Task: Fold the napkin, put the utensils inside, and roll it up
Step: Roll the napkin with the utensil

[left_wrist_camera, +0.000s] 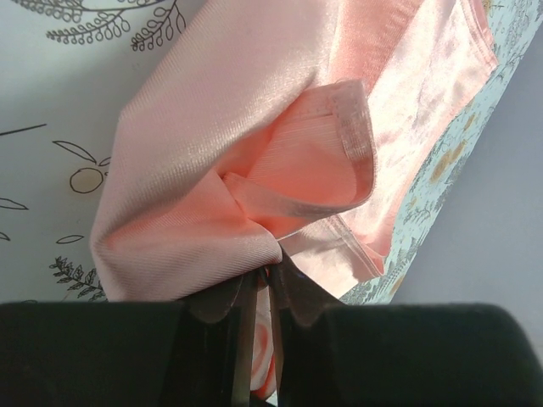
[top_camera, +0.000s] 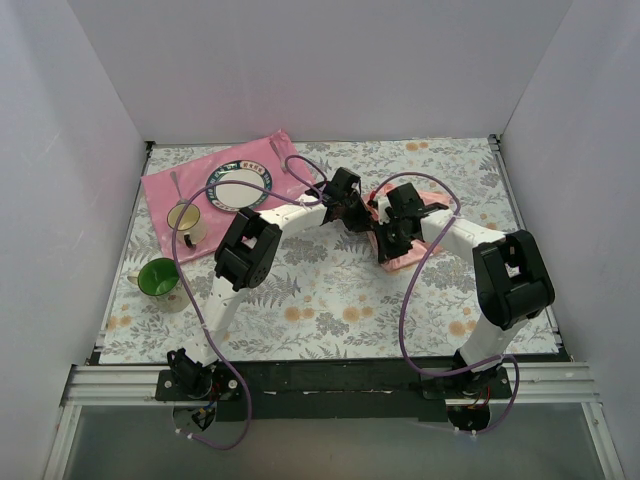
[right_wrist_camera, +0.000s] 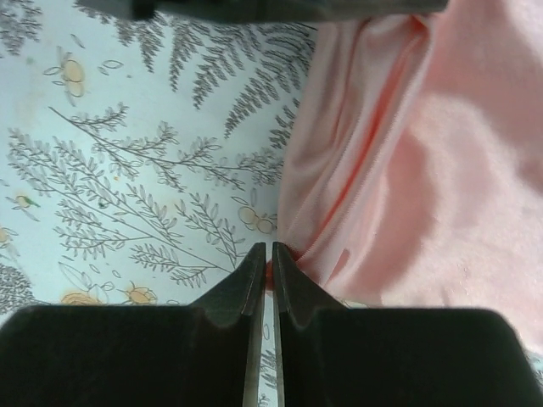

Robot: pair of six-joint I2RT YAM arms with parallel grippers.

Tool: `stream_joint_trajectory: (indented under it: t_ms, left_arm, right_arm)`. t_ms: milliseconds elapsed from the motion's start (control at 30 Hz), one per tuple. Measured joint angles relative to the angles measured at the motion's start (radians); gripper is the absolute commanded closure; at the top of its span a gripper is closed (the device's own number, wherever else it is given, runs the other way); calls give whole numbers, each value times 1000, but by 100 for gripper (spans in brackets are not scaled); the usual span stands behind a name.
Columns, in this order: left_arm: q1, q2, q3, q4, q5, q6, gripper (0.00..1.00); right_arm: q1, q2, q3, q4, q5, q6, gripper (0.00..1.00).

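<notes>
From above, the napkin lies bunched on the counter, toward 3 o'clock from centre; the left pincer and right pincer meet over it; left wrist: its pincer is clamped on a folded bunch of napkin, cloth spreading toward 12 o'clock; right wrist: its pincer pinches the napkin's edge, cloth spreading toward 2 o'clock.

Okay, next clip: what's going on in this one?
Both arms are working the pale salmon-pink shiny cloth napkin, which lies bunched on the floral tablecloth right of centre. The left tool and the right tool are each shut on a fold of it. What looks like a thin metal spoon lies on the hot-pink rectangular mat at far left, beside a round plate.
</notes>
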Motion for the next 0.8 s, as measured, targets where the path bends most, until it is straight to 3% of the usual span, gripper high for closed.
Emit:
stream_joint_trajectory:
  t_ms: [267, 800]
  left_arm:
    - [-1, 0, -2, 5, 0, 2, 91]
    - [-1, 0, -2, 5, 1, 3, 90]
  right_arm:
    - [-3, -26, 6, -41, 118, -2, 84]
    - [-22, -20, 7, -43, 208, -3, 83]
